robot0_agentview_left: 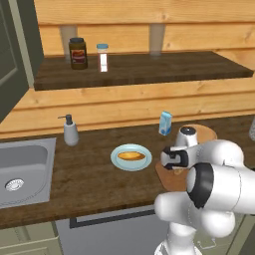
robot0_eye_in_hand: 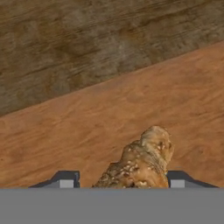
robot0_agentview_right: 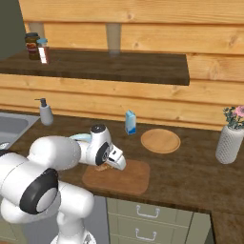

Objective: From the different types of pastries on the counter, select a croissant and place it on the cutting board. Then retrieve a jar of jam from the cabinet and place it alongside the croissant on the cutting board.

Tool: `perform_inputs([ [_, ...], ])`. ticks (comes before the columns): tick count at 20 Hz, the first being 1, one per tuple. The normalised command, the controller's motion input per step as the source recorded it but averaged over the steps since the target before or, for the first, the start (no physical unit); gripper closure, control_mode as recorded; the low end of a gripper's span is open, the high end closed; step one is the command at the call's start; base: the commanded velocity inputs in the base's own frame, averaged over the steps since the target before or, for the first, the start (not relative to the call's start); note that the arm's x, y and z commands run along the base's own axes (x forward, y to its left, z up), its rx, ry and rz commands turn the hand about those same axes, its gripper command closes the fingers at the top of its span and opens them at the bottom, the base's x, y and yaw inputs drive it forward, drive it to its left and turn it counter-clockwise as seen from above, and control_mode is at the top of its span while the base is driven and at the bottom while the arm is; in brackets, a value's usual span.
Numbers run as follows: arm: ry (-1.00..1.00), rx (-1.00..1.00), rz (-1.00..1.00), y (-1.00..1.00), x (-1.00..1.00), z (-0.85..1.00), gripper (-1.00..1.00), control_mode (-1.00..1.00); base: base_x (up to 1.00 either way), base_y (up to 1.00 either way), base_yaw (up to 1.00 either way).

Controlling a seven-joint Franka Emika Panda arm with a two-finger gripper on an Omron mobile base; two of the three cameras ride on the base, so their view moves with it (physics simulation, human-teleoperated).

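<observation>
The croissant lies low over the cutting board, between the two finger tips of the gripper, which stand one at each flank of the pastry. Whether the tips press its sides or merely stand beside it cannot be told here, so the pincer's state is left as undetermined. The pastry's long axis runs away from the hand, its rounded far end pointing up and slightly right in the hand view, and the fingers straddle it across the narrow width, the sensible hold for a lumpy, oblong piece. In the right base view the gripper is down at the far edge of the cutting board, with a sliver of the croissant showing under the hand; it appears to be on or just above the board. Judged from this, the first placement is at or near completion. The counter carries the board near its front edge, leaving bare board to the right for the jar. A second pastry sits on a blue plate to the left, well apart.
</observation>
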Motion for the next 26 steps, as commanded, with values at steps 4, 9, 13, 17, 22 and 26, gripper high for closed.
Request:
perform_inputs([
  [4,-0.01,0.00,0.00,0.07,-0.16,-0.12,-1.00,-1.00,0.00,0.00,0.00],
  [9,-0.05,0.00,0.00,0.00,-0.43,0.22,-1.00,-1.00,0.00,0.00,0.00],
  [13,-0.08,0.00,0.00,0.00,-0.18,0.93,-1.00,-1.00,0.00,0.00,0.00],
  [17,-0.07,0.00,0.00,0.10,-0.23,0.96,-1.00,-1.00,0.00,0.00,0.00],
  [22,-0.04,-0.01,0.01,0.42,-0.43,0.77,-1.00,-1.00,0.00,0.00,0.00],
  [26,-0.06,-0.05,0.05,0.60,-0.41,0.74,-1.00,-1.00,0.00,0.00,0.00],
])
